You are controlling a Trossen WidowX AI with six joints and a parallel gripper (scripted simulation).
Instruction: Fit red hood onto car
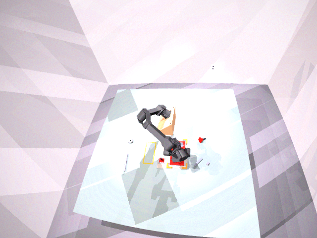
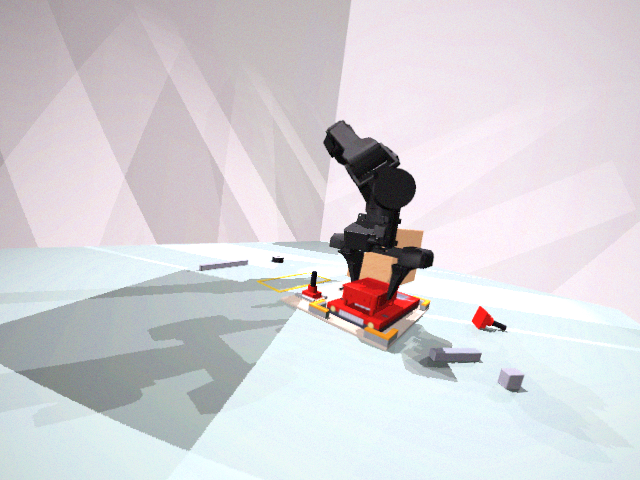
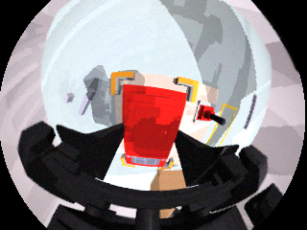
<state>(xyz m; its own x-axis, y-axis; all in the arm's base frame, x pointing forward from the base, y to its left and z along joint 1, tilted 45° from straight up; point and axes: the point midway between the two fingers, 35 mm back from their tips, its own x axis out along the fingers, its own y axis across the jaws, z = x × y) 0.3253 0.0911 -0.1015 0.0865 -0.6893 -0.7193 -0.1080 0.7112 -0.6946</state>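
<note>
The hood (image 2: 368, 287), a red shell with a flat roof, sits low over the front of the deck of the red chassis (image 2: 404, 308). A thin grey strip shows under the hood's front. My gripper (image 2: 373, 291) (image 3: 150, 128) points down and is shut on the hood, one finger on each side. In the wrist view the hood fills the space between the fingers and looks straight along the chassis. The chassis lies in the jig (image 2: 381, 334) (image 3: 115, 81) with orange-topped corners. The pegs, the corner holes and most of the engine block are hidden, so I cannot tell whether the pegs are in the holes.
A small red part with a black stem (image 2: 311, 292) (image 1: 161, 160) stands beside the chassis. Another (image 2: 482, 318) (image 1: 200, 140) lies tipped over. A grey bar (image 2: 457, 354), a grey cube (image 2: 511, 379) and a longer bar (image 2: 223, 265) lie around. A wooden block (image 1: 167, 130) stands behind.
</note>
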